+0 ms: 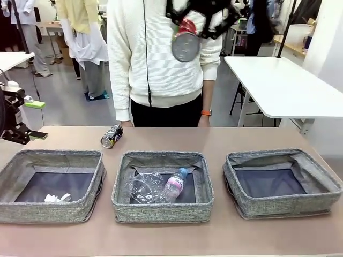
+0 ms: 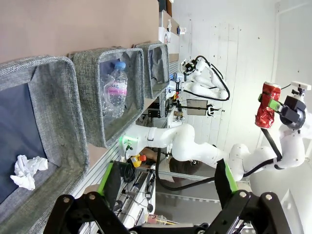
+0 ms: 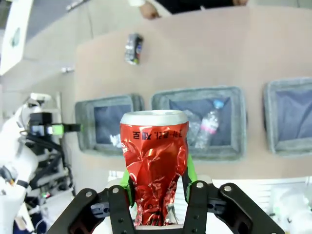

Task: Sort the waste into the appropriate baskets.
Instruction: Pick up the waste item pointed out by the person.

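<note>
My right gripper (image 1: pixel 187 24) hangs high over the table's near side, shut on a dented red can (image 1: pixel 185 40); in the right wrist view the red can (image 3: pixel 155 165) stands upright between the green pads. At the far left my left gripper (image 1: pixel 38 120) is open with nothing in it, its fingers (image 2: pixel 109 183) spread wide. Three grey baskets stand in a row. The left basket (image 1: pixel 53 156) holds a paper ball (image 1: pixel 56 198). In the middle basket (image 1: pixel 161 211) lie a clear cup (image 1: pixel 142 187) and a bottle (image 1: pixel 174 184). The right basket (image 1: pixel 278 208) is bare inside. A black-silver can (image 1: pixel 111 136) lies on the table behind the left basket.
A person in a white sweater (image 1: pixel 161 53) stands at the far edge, hands down by the table. A white table (image 1: pixel 284 85) stands behind on the right. Bare tabletop runs behind the baskets and along the front edge.
</note>
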`<state>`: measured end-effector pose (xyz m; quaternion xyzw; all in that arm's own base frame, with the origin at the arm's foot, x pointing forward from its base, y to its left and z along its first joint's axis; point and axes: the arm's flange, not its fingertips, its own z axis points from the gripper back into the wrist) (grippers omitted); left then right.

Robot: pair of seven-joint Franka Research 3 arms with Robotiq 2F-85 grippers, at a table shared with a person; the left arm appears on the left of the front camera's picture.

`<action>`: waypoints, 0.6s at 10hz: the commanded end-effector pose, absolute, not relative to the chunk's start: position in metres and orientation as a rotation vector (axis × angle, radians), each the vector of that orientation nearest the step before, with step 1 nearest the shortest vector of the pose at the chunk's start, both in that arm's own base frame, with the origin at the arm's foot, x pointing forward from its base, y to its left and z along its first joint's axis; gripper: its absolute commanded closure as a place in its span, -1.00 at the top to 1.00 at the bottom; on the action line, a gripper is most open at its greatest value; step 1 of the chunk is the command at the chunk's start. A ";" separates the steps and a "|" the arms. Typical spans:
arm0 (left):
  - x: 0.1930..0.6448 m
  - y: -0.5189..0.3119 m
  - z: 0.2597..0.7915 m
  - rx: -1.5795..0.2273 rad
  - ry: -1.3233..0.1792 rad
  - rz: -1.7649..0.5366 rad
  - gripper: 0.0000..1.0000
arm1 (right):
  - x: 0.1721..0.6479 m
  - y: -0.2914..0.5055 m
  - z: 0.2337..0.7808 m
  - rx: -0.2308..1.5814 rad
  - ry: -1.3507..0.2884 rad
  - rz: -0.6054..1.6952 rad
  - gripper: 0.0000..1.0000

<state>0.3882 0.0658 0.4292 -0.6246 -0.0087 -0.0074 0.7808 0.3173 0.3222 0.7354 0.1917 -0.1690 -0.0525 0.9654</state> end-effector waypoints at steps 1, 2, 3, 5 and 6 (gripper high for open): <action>0.388 0.065 0.431 -1.345 -0.022 -0.015 1.00 | 0.332 0.338 0.731 0.348 -0.390 -0.100 -0.13; 0.388 0.065 0.431 -1.345 -0.022 -0.015 1.00 | 0.332 0.342 0.732 0.353 -0.384 -0.098 -0.13; 0.388 0.065 0.431 -1.345 -0.022 -0.015 1.00 | 0.333 0.343 0.734 0.354 -0.384 -0.124 -0.13; 0.388 0.065 0.431 -1.345 -0.022 -0.015 1.00 | 0.339 0.344 0.735 0.351 -0.346 -0.199 -0.13; 0.388 0.065 0.431 -1.345 -0.022 -0.015 1.00 | 0.332 0.340 0.726 0.365 -0.361 -0.089 -0.13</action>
